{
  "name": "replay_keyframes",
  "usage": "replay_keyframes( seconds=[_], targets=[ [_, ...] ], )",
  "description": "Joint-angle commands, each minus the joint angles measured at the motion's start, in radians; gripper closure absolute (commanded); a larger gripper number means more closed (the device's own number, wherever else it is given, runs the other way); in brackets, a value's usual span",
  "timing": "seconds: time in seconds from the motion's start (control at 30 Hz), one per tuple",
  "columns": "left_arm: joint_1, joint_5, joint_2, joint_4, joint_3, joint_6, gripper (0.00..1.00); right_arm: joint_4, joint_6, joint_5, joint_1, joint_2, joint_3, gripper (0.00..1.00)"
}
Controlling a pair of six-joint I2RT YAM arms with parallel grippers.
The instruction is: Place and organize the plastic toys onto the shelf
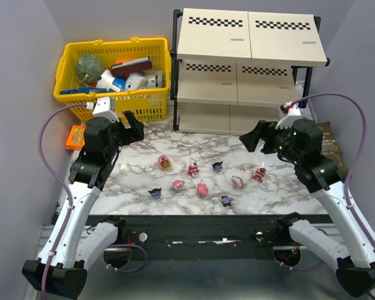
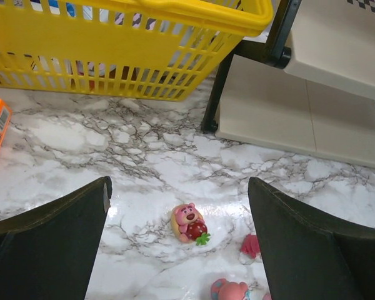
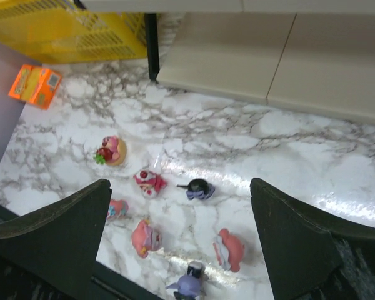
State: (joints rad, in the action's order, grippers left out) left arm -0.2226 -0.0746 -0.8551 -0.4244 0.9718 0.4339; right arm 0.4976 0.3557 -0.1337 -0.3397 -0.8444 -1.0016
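Nine tiny toys lie scattered on the marble table in front of the shelf [image 1: 250, 62]. Among them are a pink bear with a strawberry [image 1: 165, 163], a pink-and-white toy [image 1: 193, 169], a dark toy [image 1: 217, 166] and a red-pink toy [image 1: 202, 190]. My left gripper [image 1: 136, 128] is open and empty above the table's left. In its wrist view the gripper [image 2: 179, 187] hangs over the bear [image 2: 189, 222]. My right gripper [image 1: 255, 137] is open and empty at the right. Its wrist view [image 3: 180, 206] shows the dark toy [image 3: 199, 189] and a red-pink toy [image 3: 230, 250] below.
A yellow mesh basket [image 1: 112, 94] full of larger items stands at the back left, next to the shelf. An orange box [image 1: 75, 136] lies at the table's left edge. A dark bag [image 1: 328, 140] sits at the right by the shelf.
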Motion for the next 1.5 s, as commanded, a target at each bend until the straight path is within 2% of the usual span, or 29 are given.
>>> replay_keyframes(
  seconds=[0.0,0.1,0.2,0.37,0.77,1.1,1.47],
  targets=[
    [0.0,0.022,0.004,0.134,-0.03,0.0,0.01,-0.019,0.112,0.128,-0.074,0.004,0.099,0.02],
    [0.0,0.024,-0.009,0.134,-0.033,0.022,0.01,-0.022,0.147,0.128,-0.082,-0.015,0.135,0.04],
    [0.0,0.058,-0.019,0.145,-0.041,0.02,0.01,0.004,0.19,0.201,-0.088,-0.019,0.169,0.07],
    [0.0,0.073,-0.039,0.148,-0.044,0.032,0.01,0.016,0.253,0.172,-0.097,-0.038,0.245,0.16],
    [-0.004,0.136,-0.074,0.185,-0.073,0.065,0.01,0.025,0.35,0.238,-0.252,-0.119,0.359,0.16],
    [-0.014,0.142,-0.085,0.188,-0.074,0.065,0.01,-0.047,0.345,0.256,-0.303,-0.214,0.425,0.17],
    [-0.014,0.144,-0.079,0.182,-0.076,0.06,0.01,0.056,0.424,0.324,-0.325,-0.232,0.409,0.18]
  ],
)
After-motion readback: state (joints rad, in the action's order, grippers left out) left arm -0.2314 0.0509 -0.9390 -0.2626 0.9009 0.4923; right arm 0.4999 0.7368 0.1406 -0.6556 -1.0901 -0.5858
